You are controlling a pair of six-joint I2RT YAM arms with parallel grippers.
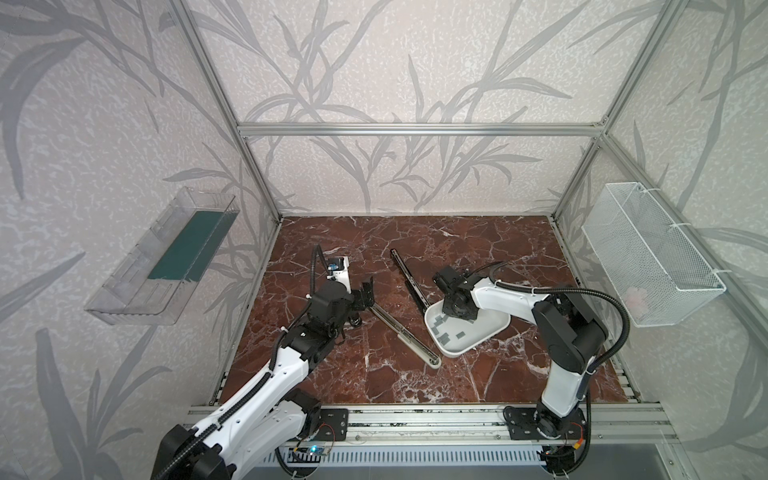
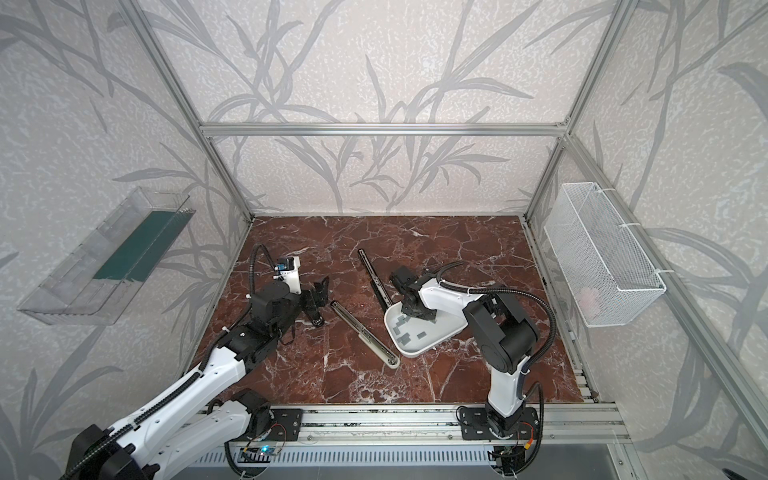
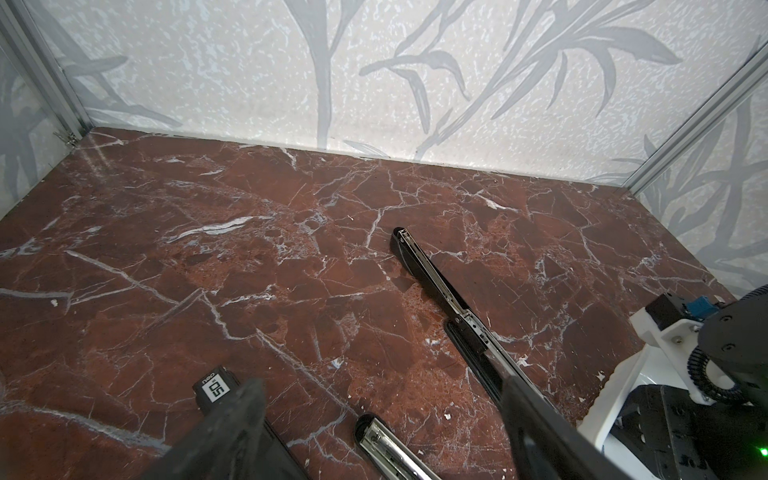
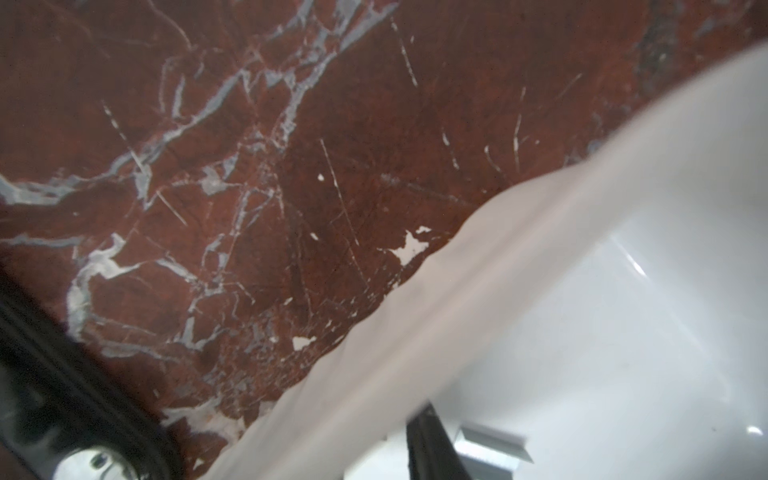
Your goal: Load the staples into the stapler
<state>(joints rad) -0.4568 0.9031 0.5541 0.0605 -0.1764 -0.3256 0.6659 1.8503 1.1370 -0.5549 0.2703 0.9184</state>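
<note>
Marble top: tray holds staples (scattered); right gripper inside, closure unclear; left gripper wide, empty.

We count two robot arms, at least two opened staplers, one white tray, one clear bin and one wire basket. In the tray we see at least five staples.

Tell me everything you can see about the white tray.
The tray is white, shallow and glossy like plastic, a rounded rectangle with a raised rim. It lies flat, askew, on the marble table right of centre. Small grey staples lie scattered in it. The right gripper reaches down into its far end; a stapler lies by its far left corner.
</note>
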